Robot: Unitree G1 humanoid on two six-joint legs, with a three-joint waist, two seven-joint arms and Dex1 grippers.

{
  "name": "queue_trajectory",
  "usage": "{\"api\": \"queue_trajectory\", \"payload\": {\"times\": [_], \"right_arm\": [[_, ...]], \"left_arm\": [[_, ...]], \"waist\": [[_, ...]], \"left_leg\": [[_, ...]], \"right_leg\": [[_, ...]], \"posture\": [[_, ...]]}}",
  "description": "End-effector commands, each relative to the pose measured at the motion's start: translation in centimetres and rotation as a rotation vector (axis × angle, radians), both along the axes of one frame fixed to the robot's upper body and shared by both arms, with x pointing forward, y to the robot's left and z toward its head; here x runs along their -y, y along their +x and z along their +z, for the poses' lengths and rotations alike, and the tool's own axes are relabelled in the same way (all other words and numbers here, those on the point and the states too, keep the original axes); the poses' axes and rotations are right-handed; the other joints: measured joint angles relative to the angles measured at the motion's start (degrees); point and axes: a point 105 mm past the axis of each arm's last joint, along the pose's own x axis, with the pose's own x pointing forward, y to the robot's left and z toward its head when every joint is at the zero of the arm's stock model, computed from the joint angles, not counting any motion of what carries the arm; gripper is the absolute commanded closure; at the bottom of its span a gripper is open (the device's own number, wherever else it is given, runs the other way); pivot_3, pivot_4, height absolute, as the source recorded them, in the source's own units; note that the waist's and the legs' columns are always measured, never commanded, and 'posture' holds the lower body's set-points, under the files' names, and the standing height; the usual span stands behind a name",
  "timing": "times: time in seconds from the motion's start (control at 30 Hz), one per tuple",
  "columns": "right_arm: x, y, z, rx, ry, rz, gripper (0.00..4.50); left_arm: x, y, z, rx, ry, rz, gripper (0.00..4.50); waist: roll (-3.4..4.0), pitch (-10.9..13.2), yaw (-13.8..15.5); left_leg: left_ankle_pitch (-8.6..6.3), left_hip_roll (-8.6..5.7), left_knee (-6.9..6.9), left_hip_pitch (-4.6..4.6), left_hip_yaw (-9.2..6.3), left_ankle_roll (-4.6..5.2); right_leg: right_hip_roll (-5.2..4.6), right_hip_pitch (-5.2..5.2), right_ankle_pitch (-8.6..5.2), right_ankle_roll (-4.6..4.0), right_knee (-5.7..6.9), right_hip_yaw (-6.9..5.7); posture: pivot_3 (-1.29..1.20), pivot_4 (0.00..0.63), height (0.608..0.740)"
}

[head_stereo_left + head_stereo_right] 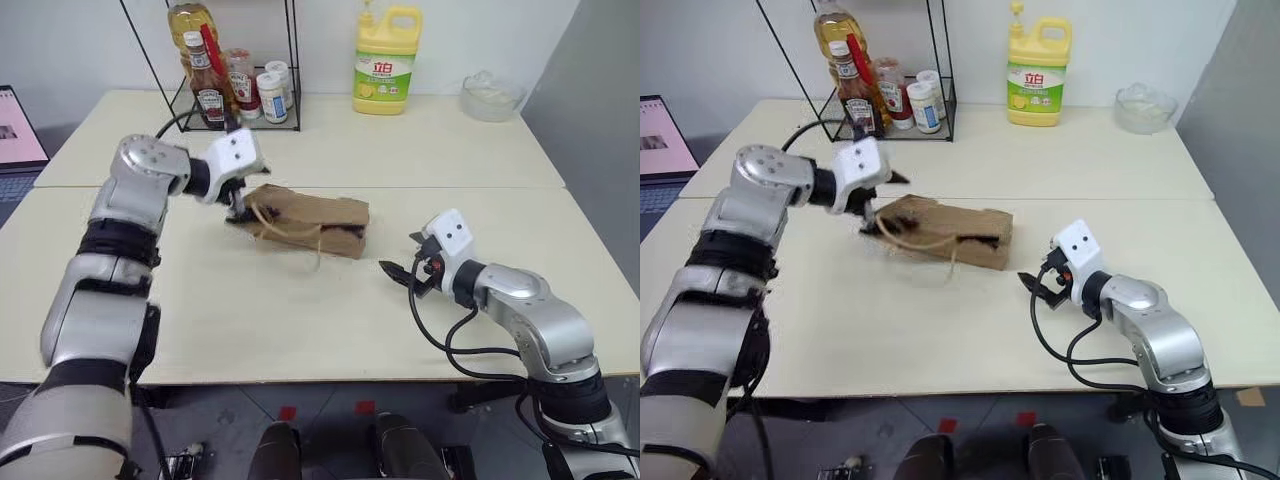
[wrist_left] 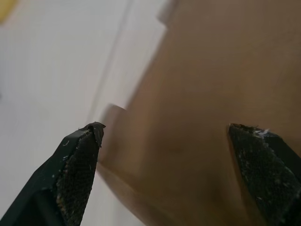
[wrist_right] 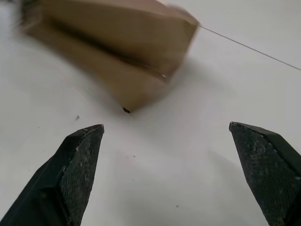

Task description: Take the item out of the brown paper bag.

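Where rack stands, red-labelled sauce bottle (image 1: 209, 88), yellow jug (image 1: 386, 60)

Orange drink bottle hidden inside the brown paper bag (image 1: 310, 222), nothing of it visible. Bag blurred in the right wrist view, cut off by the frame edges in the left wrist view.

Two cream tables (image 1: 330, 330) meet below a white wall (image 1: 80, 40) (laptop (image 1: 18, 135) at left).

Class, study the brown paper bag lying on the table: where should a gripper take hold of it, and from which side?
Probably the brown paper bag's left end, from the robot's left: it lies flat lengthwise, cord handles there, left gripper already open beside it.
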Motion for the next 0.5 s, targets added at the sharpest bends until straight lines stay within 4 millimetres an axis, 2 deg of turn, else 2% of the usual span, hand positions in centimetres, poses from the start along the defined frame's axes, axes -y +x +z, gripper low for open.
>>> {"api": "queue_trajectory", "payload": {"times": [0.03,0.2,0.3,0.4,0.5], "right_arm": [[-0.2,0.0,0.6,0.042,-0.001,0.023,0.02],[-0.1,0.1,0.0,0.037,-0.008,0.029,0.02],[0.3,0.0,-0.2,0.035,-0.012,0.030,0.02],[0.7,-0.2,-0.3,0.043,-0.027,0.041,0.02],[0.9,-0.6,-0.1,0.064,-0.042,0.073,0.02]], "left_arm": [[0.6,-2.4,0.2,-0.029,-0.015,-0.027,0.00],[1.4,-4.9,-1.8,-0.064,-0.049,0.000,0.00],[2.2,-6.2,-1.4,-0.035,-0.071,-0.047,0.00],[2.0,-6.9,-0.9,0.043,-0.012,-0.129,0.00],[1.4,-8.3,-1.6,0.051,0.102,-0.252,0.00]], "waist": [[0.00,0.0,0.0],[0.00,0.0,0.6],[-0.01,0.0,1.1],[-0.01,0.0,1.5],[-0.01,0.0,1.5]], "left_leg": [[-0.01,0.01,0.01,0.00,-0.01,0.02],[-0.08,-0.01,0.07,0.02,-0.04,0.14],[-0.08,-0.01,0.08,0.02,-0.04,0.14],[-0.08,-0.01,0.08,0.02,-0.03,0.15],[-0.09,-0.01,0.07,0.06,0.00,0.15]], "right_leg": [[0.00,0.01,0.00,0.00,0.00,0.00],[-0.02,0.09,0.00,0.00,0.02,-0.02],[-0.02,0.09,0.00,0.00,0.01,-0.02],[-0.02,0.09,0.00,0.00,0.01,-0.03],[-0.01,0.08,0.00,0.00,0.00,0.00]], "posture": [[0.00,0.150,0.740],[0.00,0.150,0.740],[0.00,0.150,0.740],[0.00,0.150,0.740],[0.00,0.150,0.740]]}}
